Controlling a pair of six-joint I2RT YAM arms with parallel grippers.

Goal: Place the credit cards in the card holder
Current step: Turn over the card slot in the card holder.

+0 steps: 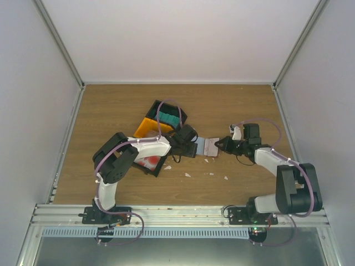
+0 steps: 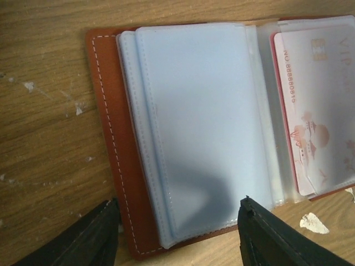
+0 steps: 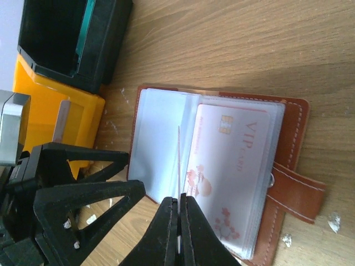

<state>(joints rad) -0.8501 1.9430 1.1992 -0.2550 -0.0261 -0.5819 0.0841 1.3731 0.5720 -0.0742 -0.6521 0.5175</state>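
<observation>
Brown leather: the card holder (image 1: 206, 147) lies open on the wooden table (image 1: 238, 105), between the two arms.
Left gripper (image 2: 178, 221): the fingers stand apart on either side of the holder's lower edge and grip nothing.
Right gripper (image 3: 179, 208): closed, pinching one thin card, which stands on edge.
Seen from above: three bins. They are the far black bin (image 1: 169, 113) with teal cards (image 1: 168, 117), the yellow bin (image 1: 145, 128), and the near black bin (image 1: 150, 164) with red-and-white cards (image 1: 145, 162).
Seen by the wrists and from above: one pink-white card (image 3: 233, 166) sits inside a sleeve.
Strap (image 3: 294, 194): one, unfastened.
</observation>
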